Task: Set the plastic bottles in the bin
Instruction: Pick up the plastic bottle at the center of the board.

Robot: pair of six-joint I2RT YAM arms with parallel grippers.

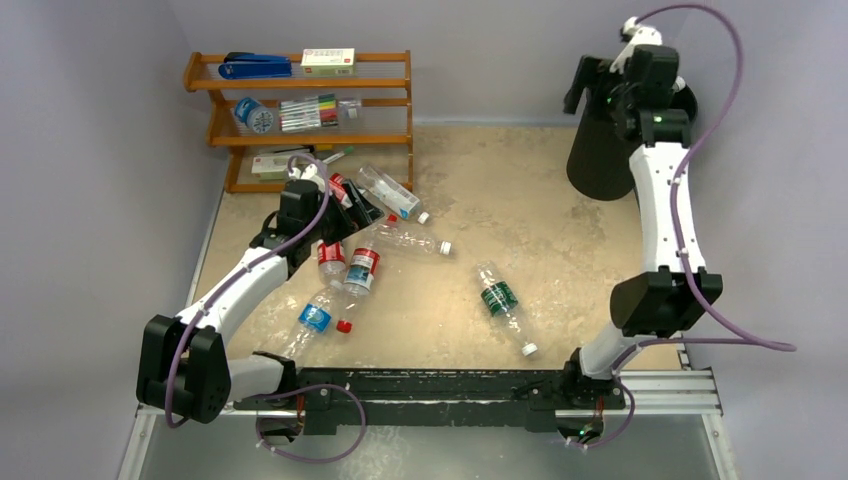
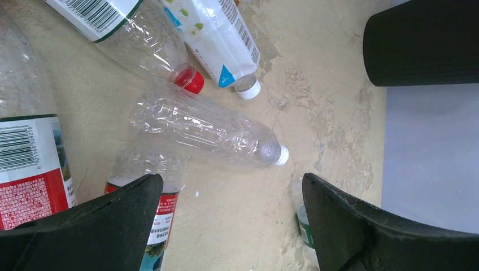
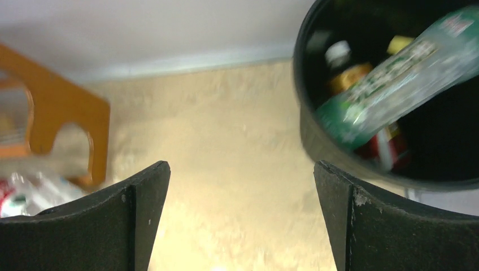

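Bin: the black round plastic wastebasket (image 1: 597, 160) is stood at the far right corner of the beige table (image 1: 560, 260); every place below is given from this bin.
Right gripper: the right gripper (image 3: 242, 169) is held high, just beside the bin's rim. Its jaws are spread wide and nothing is gripped between them.
Inside the bin: a clear plastic bottle with a green label (image 3: 395, 79) is seen tilted across the bin's mouth, blurred. An amber bottle with a white cap (image 3: 349, 78) and something red are made out beneath it.
Left gripper: the left gripper (image 2: 233, 180) is held low, well to the left of the bin. Its jaws are fully parted and nothing is grasped.
Under the left gripper: a clear unlabelled bottle with a white cap (image 2: 209, 127) is laid on its side, cap turned toward the bin. A white-labelled bottle (image 2: 217, 39) is laid just beside it. Red-labelled bottles (image 1: 362, 265) and a blue-labelled bottle (image 1: 315, 317) are laid farther from the bin.
Lone bottle: a clear bottle with a dark green label (image 1: 503, 305) is laid on its side between that cluster and the bin, apart from both.
Shelf: a wooden three-tier rack (image 1: 300, 85) is stood far left of the bin, against the far wall.
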